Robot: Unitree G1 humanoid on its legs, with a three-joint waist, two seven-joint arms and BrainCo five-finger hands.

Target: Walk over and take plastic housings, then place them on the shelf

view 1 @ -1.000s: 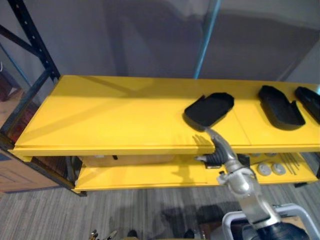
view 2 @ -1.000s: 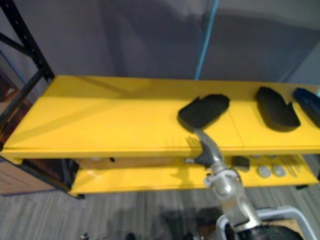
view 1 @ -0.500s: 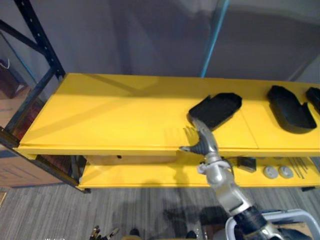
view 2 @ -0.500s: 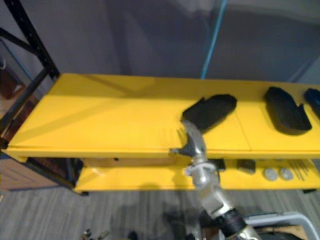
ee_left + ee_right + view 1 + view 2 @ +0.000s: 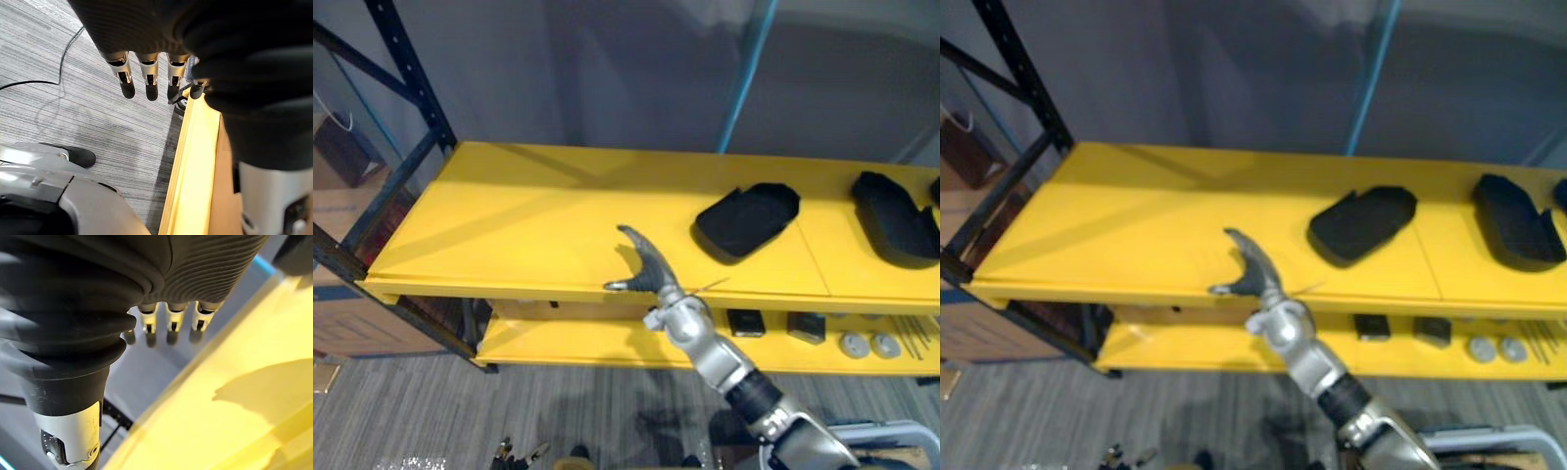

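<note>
Right hand [image 5: 644,268] hovers empty with fingers loose above the front edge of the yellow shelf [image 5: 509,225], apart from the nearest black plastic housing [image 5: 747,217] lying on top, a second housing [image 5: 898,217] farther right, while the left hand [image 5: 148,78] hangs slack-fingered over the floor [image 5: 73,112].

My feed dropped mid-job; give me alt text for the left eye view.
The right robot hand, open and empty, hangs over the front edge of a yellow shelf. A black plastic housing lies on the shelf to its right, untouched, with another housing farther right.
</note>
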